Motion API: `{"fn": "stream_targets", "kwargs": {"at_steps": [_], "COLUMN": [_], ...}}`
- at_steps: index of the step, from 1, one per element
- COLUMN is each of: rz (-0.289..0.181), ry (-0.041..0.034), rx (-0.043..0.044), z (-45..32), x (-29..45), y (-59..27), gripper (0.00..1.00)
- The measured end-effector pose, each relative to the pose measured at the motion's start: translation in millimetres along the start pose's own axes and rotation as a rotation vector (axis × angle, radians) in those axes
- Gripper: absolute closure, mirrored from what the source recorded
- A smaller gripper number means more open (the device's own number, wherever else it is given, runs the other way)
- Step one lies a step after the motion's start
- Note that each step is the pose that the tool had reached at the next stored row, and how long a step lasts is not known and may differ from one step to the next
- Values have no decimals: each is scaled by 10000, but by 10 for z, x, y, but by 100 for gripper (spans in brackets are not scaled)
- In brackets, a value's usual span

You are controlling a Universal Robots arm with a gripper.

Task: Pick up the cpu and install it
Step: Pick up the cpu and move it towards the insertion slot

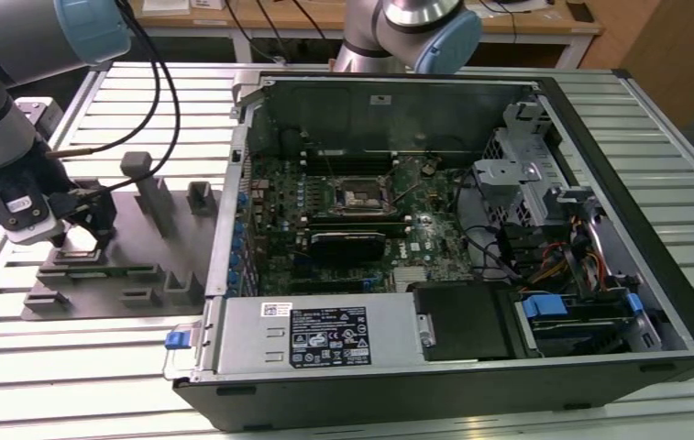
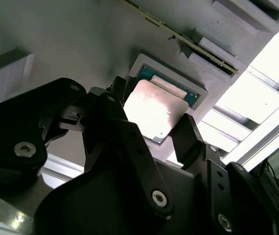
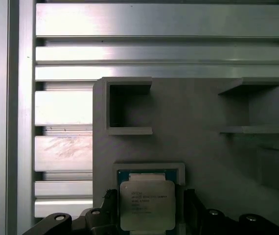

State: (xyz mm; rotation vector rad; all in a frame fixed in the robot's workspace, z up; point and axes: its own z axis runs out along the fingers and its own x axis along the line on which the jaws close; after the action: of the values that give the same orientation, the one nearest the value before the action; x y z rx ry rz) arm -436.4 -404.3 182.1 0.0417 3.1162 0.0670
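Looking through the first wrist view, I am seeing the cpu (image 3: 147,205) lying flat, shiny side up, in a small square pocket of the grey holder (image 3: 203,147). The end effector (image 3: 148,209) is hanging right over it. Its two black fingers (image 3: 111,205) are spread, one on each side of the chip. I am seeing a thin gap on at least one side, so I am judging that nothing is being pinched yet.

In the second wrist view the cpu (image 2: 154,110) is sitting between the fingers (image 2: 186,134) in the same way, and its straight edges are lining up with them. So the chip is lying straight below the end effector, not off to a side, and that is the thing I am watching most.

In the exterior view the end effector (image 1: 78,240) is hovering low over the holder, which is resting on the slatted worktop (image 1: 78,367) at that view's left. The open computer case (image 1: 640,119) is sitting toward that view's right. The black socket (image 1: 359,195) on the green board inside it is well apart from the cpu. As I am judging it, the pick-up is only starting.
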Motion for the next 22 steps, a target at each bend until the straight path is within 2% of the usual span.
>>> {"fn": "stream_targets", "kwargs": {"at_steps": [7, 9, 16, 22], "rz": [0, 0, -1, 0], "ry": [1, 2, -2, 0], "rx": [-1, 0, -3, -1], "z": [0, -1, -2, -72], "x": [0, 0, 0, -2], "y": [0, 0, 0, 3], "gripper": [36, 46, 46, 46]}}
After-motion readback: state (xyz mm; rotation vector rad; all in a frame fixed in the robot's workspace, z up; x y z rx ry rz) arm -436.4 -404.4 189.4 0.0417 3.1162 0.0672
